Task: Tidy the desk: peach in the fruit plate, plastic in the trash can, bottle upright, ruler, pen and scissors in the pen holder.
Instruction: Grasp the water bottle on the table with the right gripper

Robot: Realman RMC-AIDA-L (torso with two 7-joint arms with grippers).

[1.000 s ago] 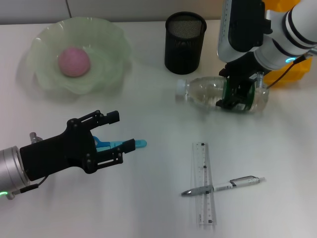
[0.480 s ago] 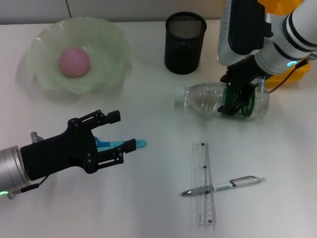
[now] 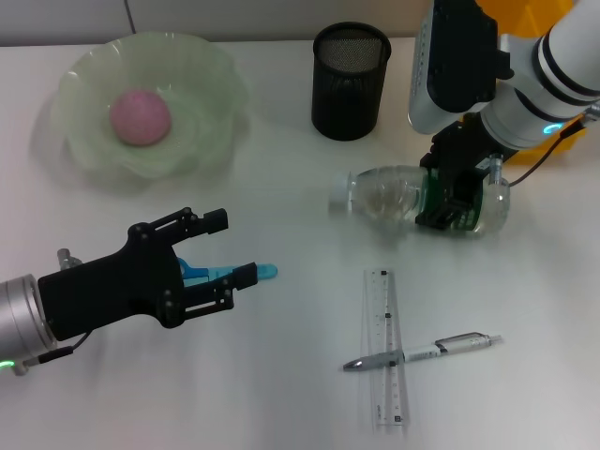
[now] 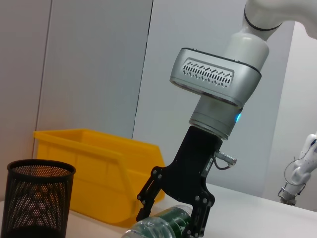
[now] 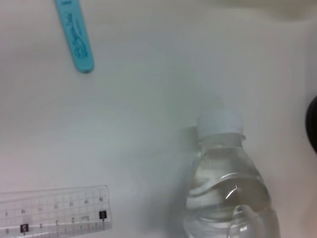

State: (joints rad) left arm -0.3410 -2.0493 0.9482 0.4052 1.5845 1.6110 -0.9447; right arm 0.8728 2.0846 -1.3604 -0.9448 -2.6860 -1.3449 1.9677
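Right pincer (image 3: pixel 457 199) clamped around tilted bottle (image 3: pixel 394 197) — above desk (image 3: pixel 281 375)

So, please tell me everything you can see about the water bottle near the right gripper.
The bottle is clear plastic with a white cap and a green label, partly filled with clear liquid. It lies on its side on the white desk, cap toward the robot's left, in front of the black mesh pen holder. The right gripper is clamped around its labelled end.

My head camera looks down on the white desk (image 3: pixel 281 394); both wrist cameras share the clear plastic bottle (image 3: pixel 403 197) between my right jaws.
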